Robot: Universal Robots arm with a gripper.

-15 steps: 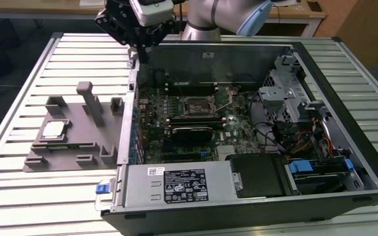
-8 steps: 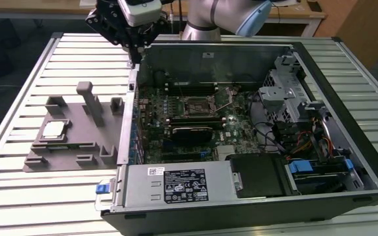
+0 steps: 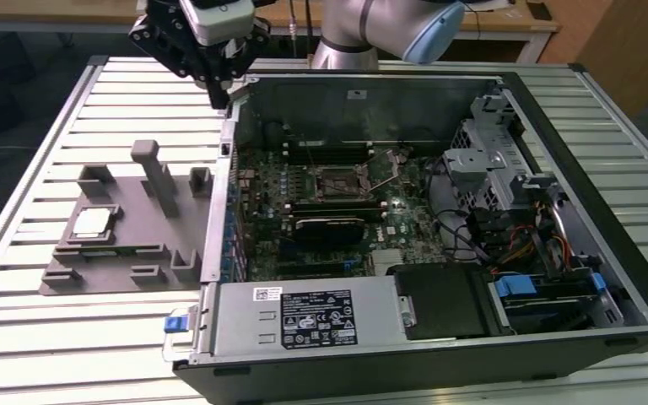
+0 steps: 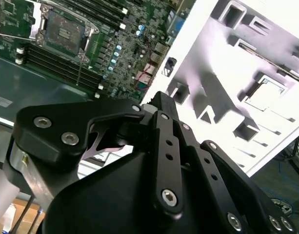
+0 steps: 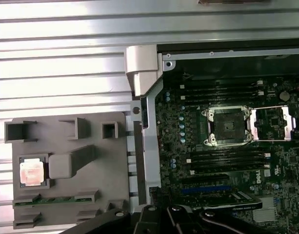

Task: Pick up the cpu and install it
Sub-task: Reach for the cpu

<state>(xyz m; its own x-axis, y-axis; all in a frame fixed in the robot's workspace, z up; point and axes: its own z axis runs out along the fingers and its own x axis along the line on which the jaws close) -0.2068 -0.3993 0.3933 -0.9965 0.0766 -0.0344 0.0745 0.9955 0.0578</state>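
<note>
Small flat square cpu [image 3: 91, 222]: silvery-grey metal top, pale rim; in the first wrist view the top read pinkish under glare. Moulded plastic fixture tray [image 3: 132, 261] was uniform mid-grey. Slatted metal table [image 3: 43, 337] showed a silver-white pattern of parallel ribs with darker grooves. Large printed motherboard [image 3: 266, 181] was dark green, dotted with pale blue capacitors and crossed by black slots. Rectangular heatsink block [image 3: 326, 226] was pale silver-grey. Open computer case [image 3: 414, 375]: black shell, grey steel inside. Boxy metal power supply [image 3: 240, 325] was silver-grey with a black-and-white label; the plastic latch [image 3: 178, 323] beside it was bright blue. Linkage-type gripper [image 3: 213, 80] was matte black with silver screw heads
</note>
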